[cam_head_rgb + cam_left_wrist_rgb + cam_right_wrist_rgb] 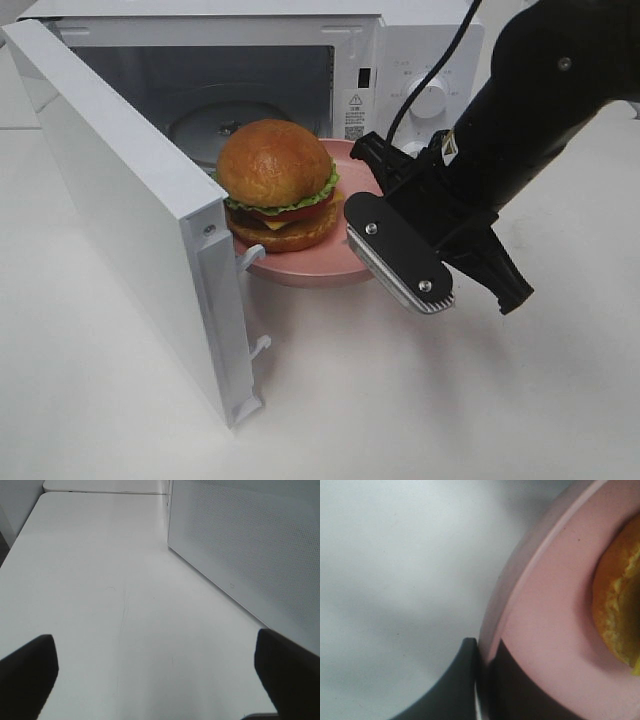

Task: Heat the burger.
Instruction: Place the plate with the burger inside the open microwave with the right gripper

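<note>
The burger [275,185] on the pink plate [300,270], at the open microwave [400,60].
The right gripper [481,652] clamps the plate rim; the left gripper [155,680] is spread wide, empty.

white microwave [420,40] w/ door [120,190] open, pink plate [300,268] at its opening, white table [400,400].

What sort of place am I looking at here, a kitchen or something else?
Probably a robot test bench staged as a kitchen corner: a white microwave with its door open on a white table, a burger on a pink plate, and the right gripper clamped on the plate's rim.
</note>
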`<action>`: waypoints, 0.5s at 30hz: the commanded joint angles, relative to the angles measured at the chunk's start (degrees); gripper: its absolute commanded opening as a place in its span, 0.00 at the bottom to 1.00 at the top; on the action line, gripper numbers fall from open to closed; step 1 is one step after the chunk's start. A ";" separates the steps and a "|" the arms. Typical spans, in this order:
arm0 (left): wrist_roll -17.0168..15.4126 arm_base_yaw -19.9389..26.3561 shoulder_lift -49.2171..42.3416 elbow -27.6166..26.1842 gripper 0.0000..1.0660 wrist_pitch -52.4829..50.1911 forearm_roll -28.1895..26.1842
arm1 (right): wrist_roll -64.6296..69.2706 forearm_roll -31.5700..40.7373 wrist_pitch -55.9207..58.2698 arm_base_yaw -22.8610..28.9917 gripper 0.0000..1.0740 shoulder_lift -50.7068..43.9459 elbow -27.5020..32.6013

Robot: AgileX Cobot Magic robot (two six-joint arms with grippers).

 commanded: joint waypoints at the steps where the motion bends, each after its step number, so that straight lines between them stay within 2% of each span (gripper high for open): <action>1: -0.06 0.00 -0.86 0.17 0.94 -0.97 -0.06 | 0.29 0.92 -0.57 0.17 0.00 1.78 -4.01; 7: -0.06 0.00 -0.86 0.17 0.94 -0.97 -0.06 | 0.29 0.92 1.26 0.17 0.00 4.01 -7.39; 9: -0.06 0.00 -0.86 0.17 0.94 -0.97 -0.06 | 0.40 0.92 2.92 0.17 0.00 6.59 -11.12; 15: -0.06 0.00 -0.86 0.17 0.94 -0.97 -0.06 | 1.72 0.92 4.53 0.17 0.00 9.91 -15.30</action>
